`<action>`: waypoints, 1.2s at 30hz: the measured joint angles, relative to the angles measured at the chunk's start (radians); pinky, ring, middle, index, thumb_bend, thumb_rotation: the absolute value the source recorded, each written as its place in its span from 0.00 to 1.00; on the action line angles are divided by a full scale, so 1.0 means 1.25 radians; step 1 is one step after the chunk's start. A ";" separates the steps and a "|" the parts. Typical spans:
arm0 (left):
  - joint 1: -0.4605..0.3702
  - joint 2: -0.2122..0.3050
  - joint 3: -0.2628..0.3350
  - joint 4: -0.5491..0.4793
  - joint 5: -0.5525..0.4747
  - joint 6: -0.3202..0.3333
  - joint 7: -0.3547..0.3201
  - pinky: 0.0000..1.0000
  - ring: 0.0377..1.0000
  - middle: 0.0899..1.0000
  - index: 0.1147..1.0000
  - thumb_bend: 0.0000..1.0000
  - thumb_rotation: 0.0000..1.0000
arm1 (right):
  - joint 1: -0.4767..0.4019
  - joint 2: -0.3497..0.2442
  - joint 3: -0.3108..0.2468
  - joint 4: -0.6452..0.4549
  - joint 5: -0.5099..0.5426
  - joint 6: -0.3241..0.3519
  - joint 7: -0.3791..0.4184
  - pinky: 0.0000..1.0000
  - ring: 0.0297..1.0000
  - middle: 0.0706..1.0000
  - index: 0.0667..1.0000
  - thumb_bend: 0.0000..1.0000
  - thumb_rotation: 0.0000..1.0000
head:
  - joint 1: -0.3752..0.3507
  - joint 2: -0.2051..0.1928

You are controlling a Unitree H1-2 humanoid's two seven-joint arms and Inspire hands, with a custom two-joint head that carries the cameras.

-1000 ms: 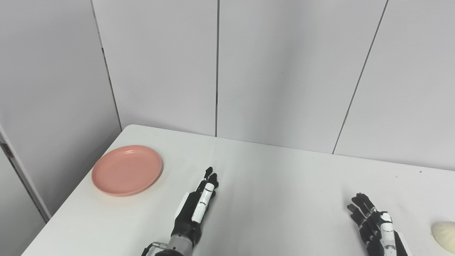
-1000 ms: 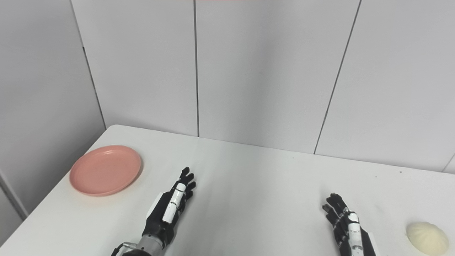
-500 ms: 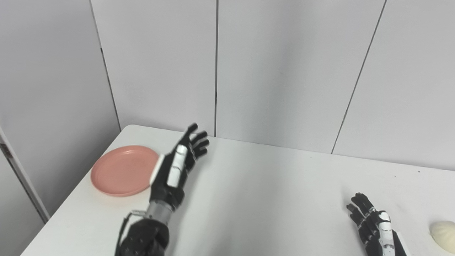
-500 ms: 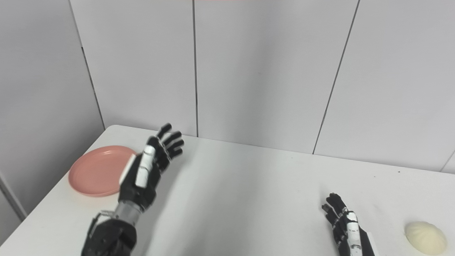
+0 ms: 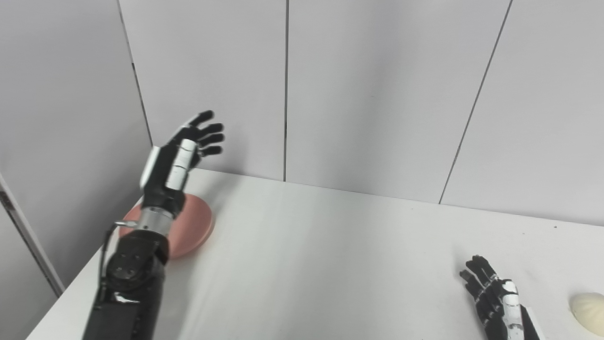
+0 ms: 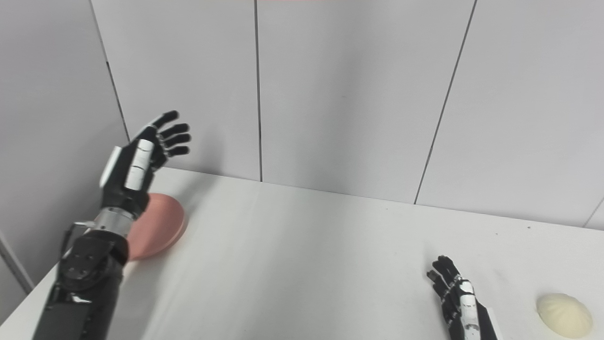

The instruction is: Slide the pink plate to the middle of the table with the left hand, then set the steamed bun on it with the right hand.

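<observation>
A white table stands against a wall of pale grey panels divided by thin dark vertical seams. A black robot arm enters from the lower left and rises steeply. At its end, the left hand, black with white plates on its back, is held high in the air above the far left corner of the table. Its fingers are stretched out and spread apart, pointing up and to the right toward the wall, and they hold nothing.

Below that raised hand and wrist lies the pink plate, flat on the table near the far left corner. The forearm passes in front of it and hides its left part, so only the right part of the round rim and dish shows. The hand is clear of the plate, well above it.

At the lower right, the right hand rests low over the table near the front edge, also black with white plates. Its fingers are extended and slightly apart, pointing away from the robot, and they grip nothing.

To the right of that hand, near it but not touching, sits the steamed bun, a cream-coloured dome with faint pleats. In the left eye view it is cut off by the right edge of the frame. The bun and the plate are well apart, at opposite ends of the table.
</observation>
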 measured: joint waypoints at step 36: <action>-0.058 0.136 0.106 0.563 -0.079 -0.175 -0.026 0.81 0.78 0.78 0.83 0.82 0.88 | -0.003 0.001 -0.005 0.005 0.003 0.000 -0.009 0.95 0.87 0.89 0.86 0.78 0.97 | -0.001 0.001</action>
